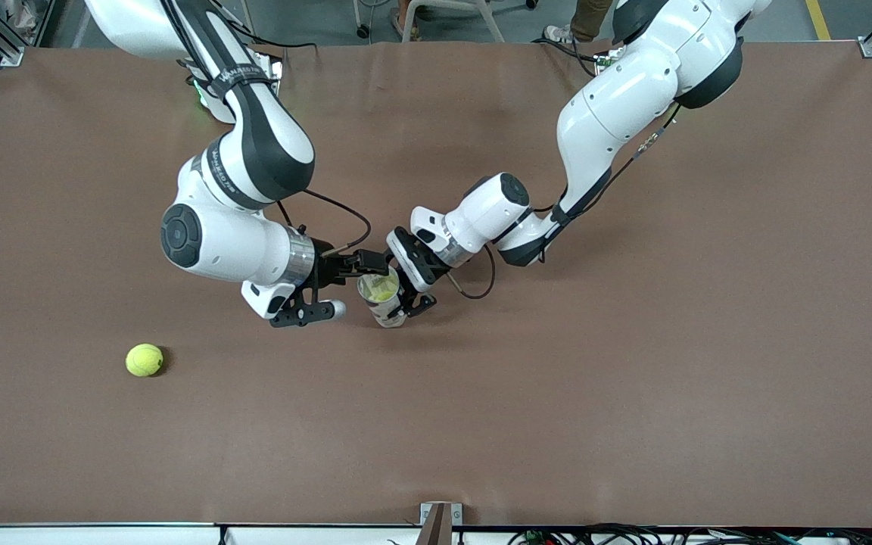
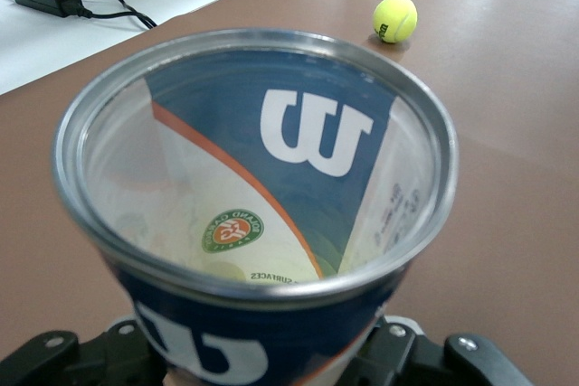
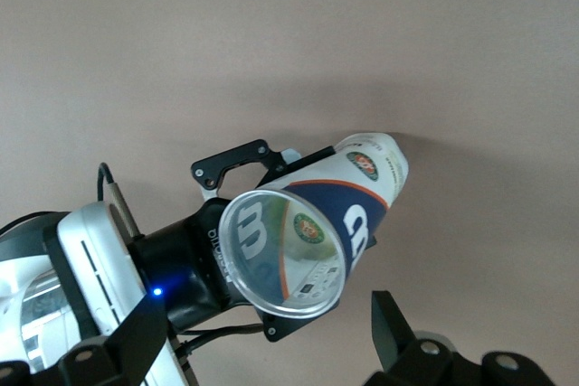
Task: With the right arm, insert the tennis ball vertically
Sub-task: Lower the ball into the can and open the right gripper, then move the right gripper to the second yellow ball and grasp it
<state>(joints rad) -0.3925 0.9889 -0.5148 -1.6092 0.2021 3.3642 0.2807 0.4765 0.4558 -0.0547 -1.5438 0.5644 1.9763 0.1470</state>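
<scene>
A brown, matte desk (image 1: 633, 378) fills the scene, with a strip of grey floor along the robots' edge. Near its middle, the left tool (image 1: 406, 297) pinches a clear plastic tennis-ball can (image 1: 381, 297) around its body; the can is tilted, its closed end low by the desk and its metal-rimmed mouth raised toward the right tool. The can's blue, white and orange label bears a large white W. In the front view something yellow-green shows inside the can, most likely a tennis ball; the left wrist view shows only a pale sliver at the bottom, so I cannot tell more.

The right tool (image 1: 345, 288) hangs just beside the can's mouth, on the side toward the right arm's end of the desk, with its black fingers spread wide and nothing between them. From its wrist camera the can's round opening (image 3: 285, 250) lies directly between the two fingertips (image 3: 393, 314), apart from both.

A second tennis ball (image 1: 144, 359), fuzzy and yellow-green, rests on the bare desk, nearer the front camera and well apart from both tools, toward the right arm's end.
</scene>
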